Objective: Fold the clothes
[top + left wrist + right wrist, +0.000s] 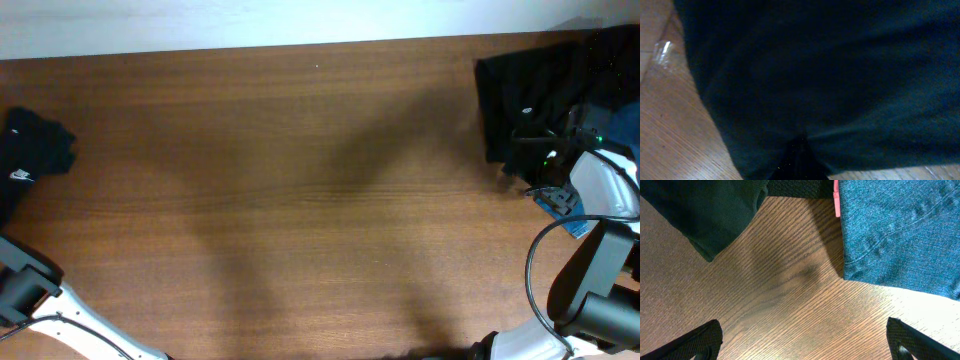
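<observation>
A black garment [30, 150] lies bunched at the table's far left edge. It fills the left wrist view [830, 75], and its creases converge on my left gripper [799, 162], which looks shut on the cloth. The left gripper itself is out of the overhead view. A dark green-black garment [520, 95] lies at the far right corner, with blue denim [572, 222] beside it. My right gripper [805, 340] is open and empty, its fingertips wide apart over bare wood. The dark garment [705, 210] and the denim [900, 230] lie just ahead of it. In the overhead view it [535, 165] sits at the pile's near edge.
The wooden table [300, 200] spans the view. The left arm's base [25, 285] is at the bottom left and the right arm [590, 290] at the bottom right. A small clear shiny scrap [662, 50] lies on the wood. A pink tag [836, 202] edges the denim.
</observation>
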You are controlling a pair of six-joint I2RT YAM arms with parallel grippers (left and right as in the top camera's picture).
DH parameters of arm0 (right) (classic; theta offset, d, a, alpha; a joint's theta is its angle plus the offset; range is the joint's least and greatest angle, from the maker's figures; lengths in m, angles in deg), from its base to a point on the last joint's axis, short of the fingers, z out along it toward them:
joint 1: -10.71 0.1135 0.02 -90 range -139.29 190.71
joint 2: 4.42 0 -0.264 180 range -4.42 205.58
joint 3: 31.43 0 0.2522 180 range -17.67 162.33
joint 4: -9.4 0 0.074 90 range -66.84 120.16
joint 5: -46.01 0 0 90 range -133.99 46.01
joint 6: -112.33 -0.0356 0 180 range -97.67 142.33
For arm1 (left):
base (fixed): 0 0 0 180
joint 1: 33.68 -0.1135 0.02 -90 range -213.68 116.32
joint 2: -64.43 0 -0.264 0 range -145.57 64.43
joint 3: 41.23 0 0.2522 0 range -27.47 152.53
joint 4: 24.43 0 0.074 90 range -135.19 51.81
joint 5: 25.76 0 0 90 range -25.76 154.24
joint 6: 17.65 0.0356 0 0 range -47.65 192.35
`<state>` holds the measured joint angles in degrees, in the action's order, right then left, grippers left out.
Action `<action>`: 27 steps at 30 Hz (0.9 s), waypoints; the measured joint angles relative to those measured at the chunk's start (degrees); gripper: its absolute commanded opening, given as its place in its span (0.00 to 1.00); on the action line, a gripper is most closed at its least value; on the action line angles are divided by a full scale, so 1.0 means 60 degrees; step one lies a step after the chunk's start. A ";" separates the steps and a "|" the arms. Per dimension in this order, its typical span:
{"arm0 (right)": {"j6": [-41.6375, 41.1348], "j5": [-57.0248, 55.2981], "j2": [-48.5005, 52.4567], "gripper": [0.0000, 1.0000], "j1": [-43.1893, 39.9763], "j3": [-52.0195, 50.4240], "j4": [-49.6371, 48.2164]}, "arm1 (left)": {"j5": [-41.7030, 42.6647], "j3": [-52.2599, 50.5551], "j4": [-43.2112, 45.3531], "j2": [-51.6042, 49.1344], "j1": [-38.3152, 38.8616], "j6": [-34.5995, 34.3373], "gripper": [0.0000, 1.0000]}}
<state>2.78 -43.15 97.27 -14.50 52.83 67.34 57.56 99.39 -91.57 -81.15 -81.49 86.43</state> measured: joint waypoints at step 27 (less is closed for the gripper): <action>-0.0004 -0.0004 0.0000 0.99 0.0000 0.0000 0.0000 | -0.0838 0.0834 0.0470 0.0138 0.0812 0.0849 0.01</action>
<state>2.76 -43.17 97.27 -14.50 52.83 67.34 52.54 104.40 -88.75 -80.32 -76.61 91.53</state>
